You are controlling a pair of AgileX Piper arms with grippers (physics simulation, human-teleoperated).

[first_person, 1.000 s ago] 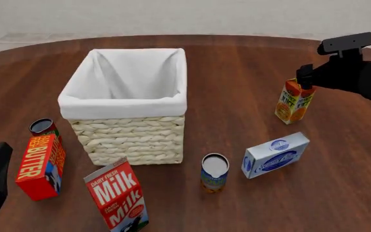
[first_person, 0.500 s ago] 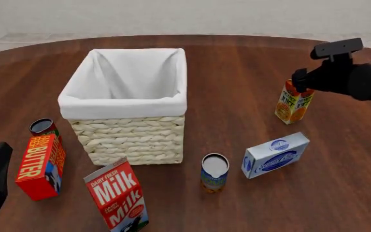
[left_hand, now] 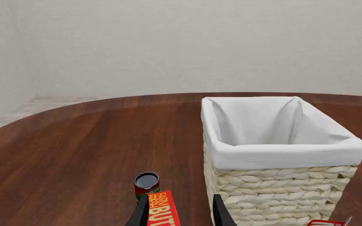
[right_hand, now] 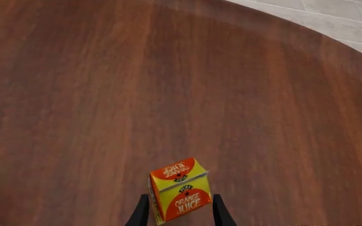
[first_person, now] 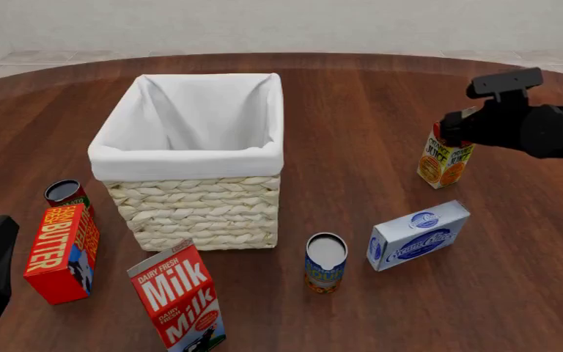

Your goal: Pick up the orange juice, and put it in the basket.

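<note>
The small yellow orange-topped orange juice carton (right_hand: 179,192) sits between the right claw's (right_hand: 178,213) spread fingers, unpinched. It looks light, stiff and smooth-sided, so I judge its flat side walls the best hold.

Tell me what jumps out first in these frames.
The big wicker basket with its white lining dominates, standing left of centre on the dark wood table. Far right, the right gripper hangs over the small orange juice carton, fingers either side of it in the right wrist view. Near the front edge, the red Milk carton and Butter box add loud colour.
</note>
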